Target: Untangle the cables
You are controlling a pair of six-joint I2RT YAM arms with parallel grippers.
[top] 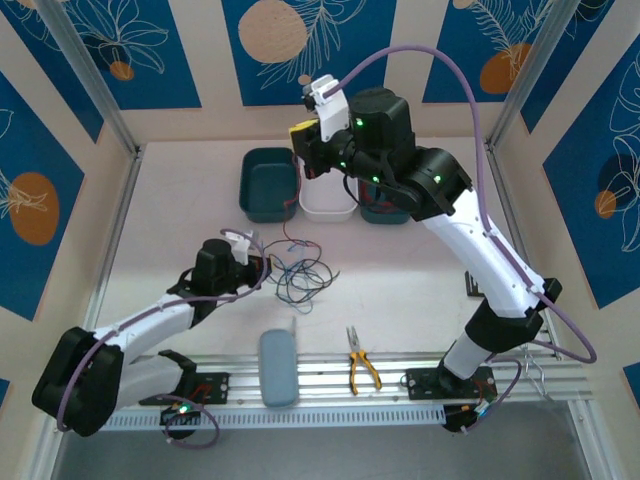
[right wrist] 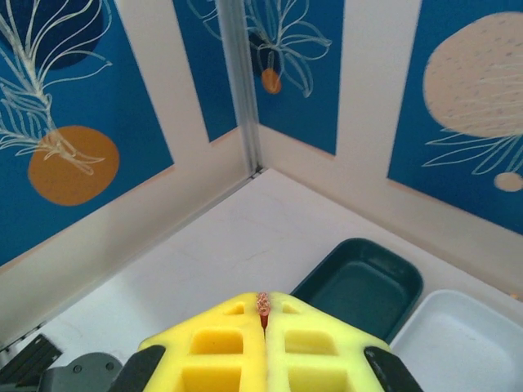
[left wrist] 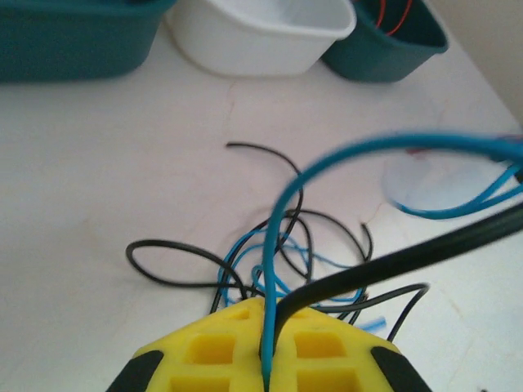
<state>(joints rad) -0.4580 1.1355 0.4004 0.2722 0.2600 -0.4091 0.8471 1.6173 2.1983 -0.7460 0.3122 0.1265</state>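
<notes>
From the top external camera, the cables lie in a loose tangle of black, light blue and red strands on the pale table, roughly midway between the arm bases and the back wall. The left gripper sits at the tangle's left edge. A broad stretch of tabletop runs from it to the left side rail, and another lies between the tangle and the right arm's forearm. Behind the tangle, a teal tray, a white tray and a second teal tray stand side by side near the back wall; the right arm covers much of the second one. The right gripper is held above the line where the teal tray and the white tray meet. At the near edge, pliers and a grey-blue block lie on the aluminium rail, well apart from the tangle.

In the left wrist view, the yellow fingers are clenched on a light blue strand, and a black strand runs into the same seam. The rest of the bunch lies just beyond the fingertips, with bare table between it and the trays' near walls. Red wires show inside the second teal tray.

In the right wrist view, the yellow fingers are pressed together with the tip of a red wire pinched at their seam. Below them are the teal tray's rim and a corner of the white tray. Open tabletop reaches to the corner where the two walls meet at an aluminium post.
</notes>
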